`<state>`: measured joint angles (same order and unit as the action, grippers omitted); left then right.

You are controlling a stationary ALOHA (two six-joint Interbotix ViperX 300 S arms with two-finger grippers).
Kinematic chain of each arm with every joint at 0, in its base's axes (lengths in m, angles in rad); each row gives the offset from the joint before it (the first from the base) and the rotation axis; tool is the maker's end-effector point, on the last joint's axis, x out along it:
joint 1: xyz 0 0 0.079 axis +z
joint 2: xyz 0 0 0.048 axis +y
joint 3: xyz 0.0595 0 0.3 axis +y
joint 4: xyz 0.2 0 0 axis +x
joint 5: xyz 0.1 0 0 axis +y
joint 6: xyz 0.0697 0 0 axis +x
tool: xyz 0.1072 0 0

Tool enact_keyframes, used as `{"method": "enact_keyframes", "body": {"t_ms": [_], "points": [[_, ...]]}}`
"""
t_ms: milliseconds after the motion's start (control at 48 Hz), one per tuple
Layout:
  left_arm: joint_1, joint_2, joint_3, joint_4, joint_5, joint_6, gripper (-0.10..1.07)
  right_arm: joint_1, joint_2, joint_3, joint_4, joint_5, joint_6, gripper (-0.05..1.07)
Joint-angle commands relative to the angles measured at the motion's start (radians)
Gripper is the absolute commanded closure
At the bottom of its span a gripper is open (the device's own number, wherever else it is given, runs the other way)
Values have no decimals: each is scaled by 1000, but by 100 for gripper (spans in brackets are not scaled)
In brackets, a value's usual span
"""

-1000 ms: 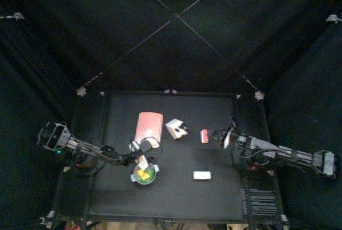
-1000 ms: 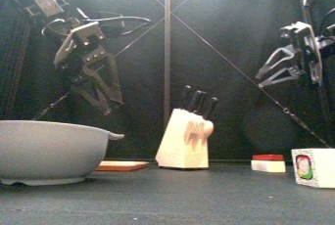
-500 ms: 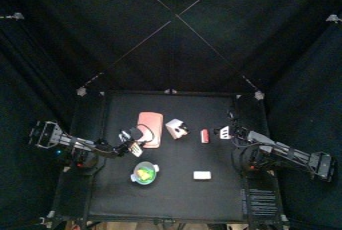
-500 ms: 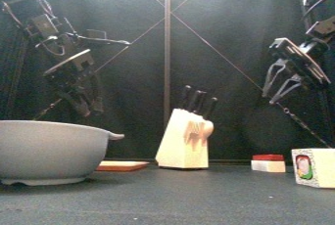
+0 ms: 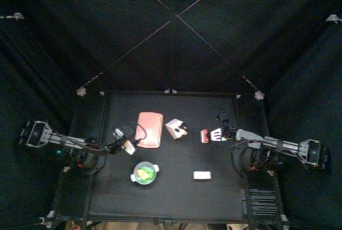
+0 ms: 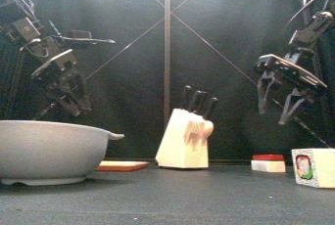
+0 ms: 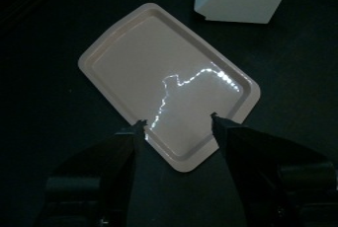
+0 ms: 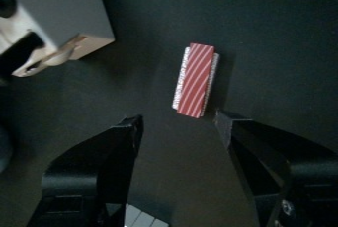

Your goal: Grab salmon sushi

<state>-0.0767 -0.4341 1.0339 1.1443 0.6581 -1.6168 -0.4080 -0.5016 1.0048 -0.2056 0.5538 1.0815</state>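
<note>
The salmon sushi [image 8: 199, 78] is a tiny orange-red striped block with a white side. It lies flat on the table, right of the knife block in the top view [image 5: 206, 135], and low at the right in the front view [image 6: 268, 158]. My right gripper [image 8: 179, 122] is open and hangs above the table just short of the sushi, with its jaws standing either side of the line to it; it also shows in the top view [image 5: 223, 134] and the front view [image 6: 281, 100]. My left gripper [image 7: 177, 127] is open and empty over the big pink-red slab [image 7: 172, 83].
A pale knife block [image 5: 175, 126] stands between the slab [image 5: 148, 129] and the sushi. A grey bowl [image 6: 53, 151] with green contents sits at the front left. A small white piece [image 5: 202, 174] lies at the front right.
My left gripper has pulled back left from the bowl to the slab's edge. My right gripper has come lower and closer to the sushi.
</note>
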Motion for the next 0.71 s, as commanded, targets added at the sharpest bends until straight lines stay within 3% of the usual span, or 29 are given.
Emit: {"method": "enact_keyframes", "body": {"t_ms": [0, 354, 688], "points": [[5, 3, -6, 5, -6, -2, 7, 0, 40, -5, -6, -46, 0, 9], [5, 3, 9, -14, -11, -2, 7, -11, 252, -49, -64, -137, 0, 9], [5, 2, 17, -20, -9, -2, 7, -29, 351, -98, -80, -123, 2, 9]]}}
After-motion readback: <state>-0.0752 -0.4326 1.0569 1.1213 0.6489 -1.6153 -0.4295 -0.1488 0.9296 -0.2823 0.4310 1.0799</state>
